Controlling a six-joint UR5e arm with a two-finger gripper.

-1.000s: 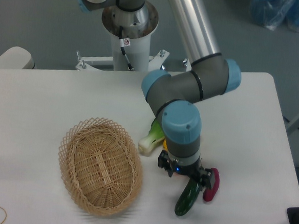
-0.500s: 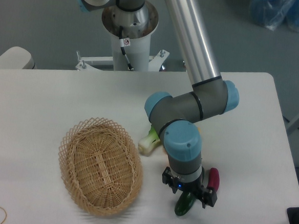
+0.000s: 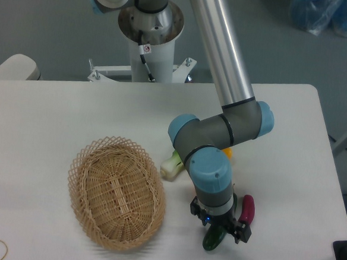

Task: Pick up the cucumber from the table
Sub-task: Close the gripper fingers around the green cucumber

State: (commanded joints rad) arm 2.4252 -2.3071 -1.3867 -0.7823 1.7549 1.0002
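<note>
- I am seeing the black two-finger gripper (image 3: 219,227) sitting low over the dark green glossy cucumber (image 3: 213,239), near the front edge of the large white table (image 3: 55,116).
- The fingers are showing on either side of the wrist and the claw is standing wide open, but I cannot tell whether it is touching the cucumber.
- Only the cucumber's lower end is showing, poking out below the gripper toward the table's front edge; the rest is lying hidden under the wrist.
- The small purple eggplant-like piece (image 3: 247,209) is lying just to the right of the gripper.
- The oval woven wicker basket (image 3: 117,191) is standing to the left of the arm, and I am seeing nothing inside it.
- The light-green bok choy with a white base (image 3: 172,165) is lying between the basket and the arm, partly covered by it.
- A bit of orange (image 3: 226,151) is peeking out behind the elbow.
- The grey-and-blue arm (image 3: 211,138) is reaching down from the rear mount, folding at the elbow, with the wrist pointing down at a slight tilt.
</note>
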